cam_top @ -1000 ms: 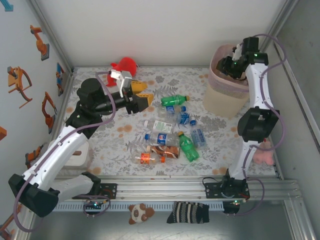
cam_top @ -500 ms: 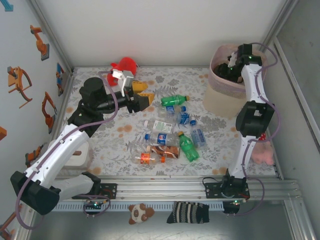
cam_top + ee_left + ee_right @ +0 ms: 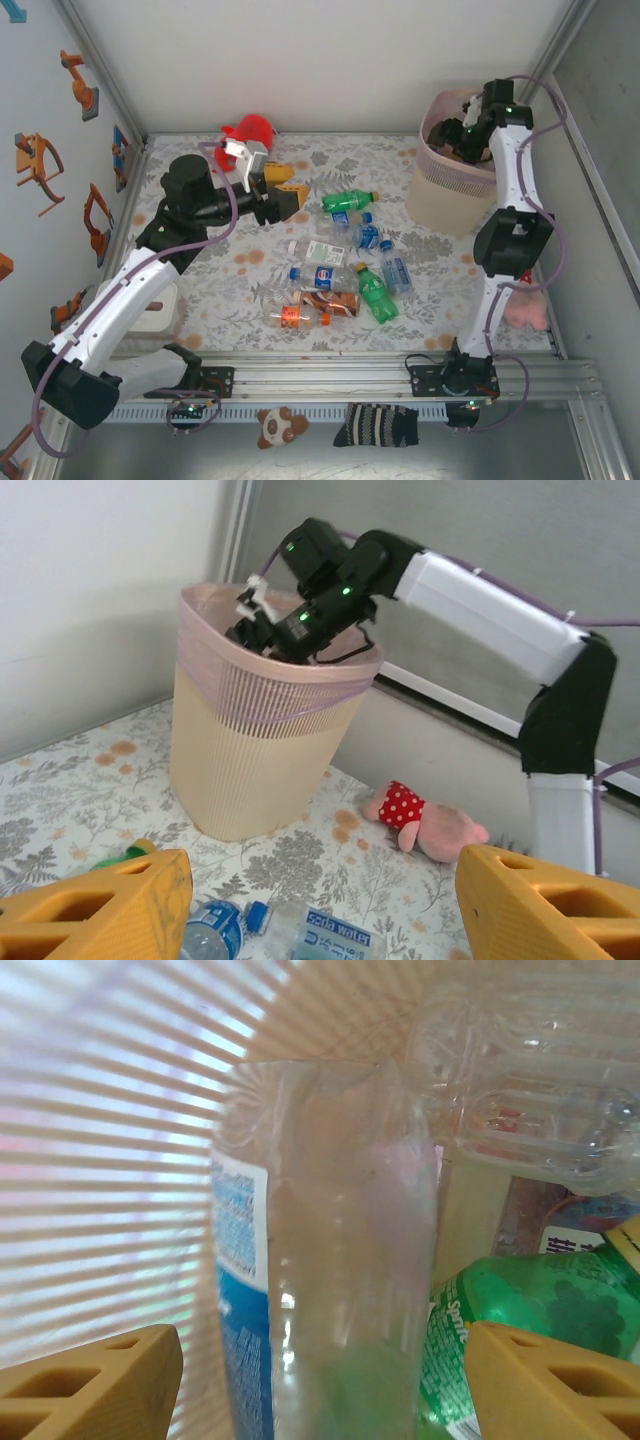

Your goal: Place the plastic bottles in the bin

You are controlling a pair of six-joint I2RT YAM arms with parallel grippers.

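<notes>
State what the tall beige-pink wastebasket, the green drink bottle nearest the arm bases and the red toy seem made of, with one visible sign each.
Tall beige-pink wastebasket: probably matte moulded plastic; fine even ribs, slotted upper wall.
Green drink bottle: thin glossy plastic, apparently; shiny green body, printed label.
Red toy: likely plush fabric; soft, lumpy outline, no shine.

Bottles (image 3: 320,1260) glossy clear plastic; bin (image 3: 250,760) matt ribbed plastic.

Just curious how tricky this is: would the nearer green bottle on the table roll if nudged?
Probably: the green bottle lies on its round side, so it could roll. Being small plastic, it is likely light and may dent when squeezed.
</notes>
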